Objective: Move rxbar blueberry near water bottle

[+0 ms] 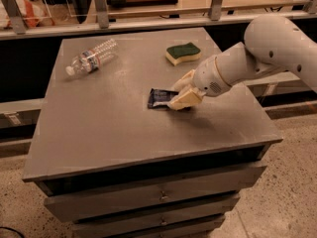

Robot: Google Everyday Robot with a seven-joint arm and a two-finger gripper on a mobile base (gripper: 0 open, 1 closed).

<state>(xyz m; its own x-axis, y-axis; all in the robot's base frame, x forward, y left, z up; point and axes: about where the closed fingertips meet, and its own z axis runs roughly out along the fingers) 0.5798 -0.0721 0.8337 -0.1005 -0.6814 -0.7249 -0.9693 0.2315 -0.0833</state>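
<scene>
The rxbar blueberry (159, 98), a flat dark wrapper with pale lettering, lies near the middle of the grey cabinet top (114, 128). My gripper (182, 89) comes in from the right on a white arm and sits at the bar's right end, covering it. Its tan fingers (184, 99) stand apart, one on the far side of the bar and one on the near side. The water bottle (92, 57) lies on its side at the far left of the top, well away from the bar.
A green-topped yellow sponge (183, 53) lies at the far right of the top, just behind my gripper. A rail with posts (101, 6) runs behind the cabinet. Drawers (148, 197) face the front, over a speckled floor.
</scene>
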